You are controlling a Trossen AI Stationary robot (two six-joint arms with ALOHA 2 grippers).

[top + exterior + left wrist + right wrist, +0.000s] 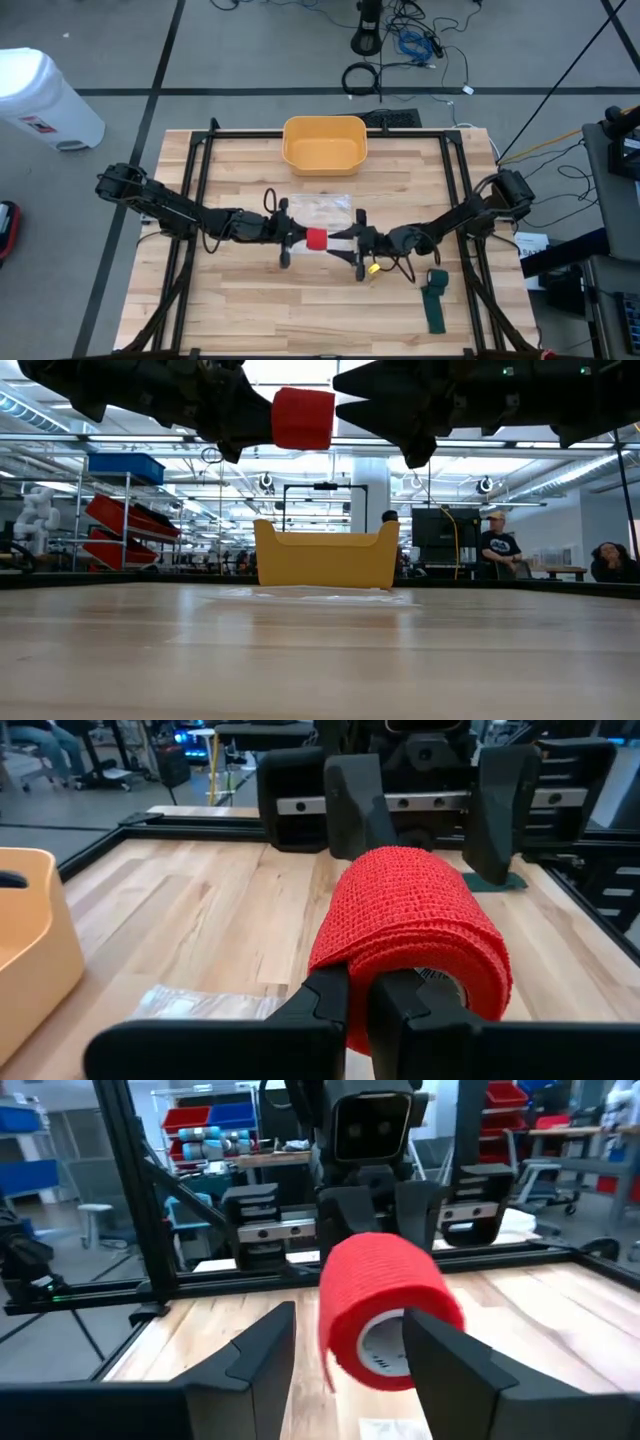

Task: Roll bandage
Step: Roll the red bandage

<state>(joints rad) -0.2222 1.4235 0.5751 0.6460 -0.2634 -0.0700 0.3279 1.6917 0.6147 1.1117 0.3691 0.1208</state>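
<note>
A red bandage roll (316, 238) with a white core (385, 1348) hangs in the air over the middle of the table, and it also shows in the low view (303, 418). My left gripper (295, 238) is shut on its left end. My right gripper (352, 248) is open at the roll's right end, one finger (262, 1348) on each side of it. I cannot tell whether those fingers touch the roll. A short loose flap (328, 1370) hangs at the side of the roll. My left gripper (360, 1005) grips the wall of the roll at its left end (345, 955). One finger (410, 1010) stands in front of the core's opening and the other (325, 1005) outside the wall. The fingers come level from the table's left, along the roll's axis. The roll lies level, lifted clear of the table.
A yellow bin (324, 143) stands at the far middle, with a clear plastic wrapper (318, 210) on the table in front of it. A dark green bandage (435, 300) lies at the near right. People sit in the room behind the table (497, 545).
</note>
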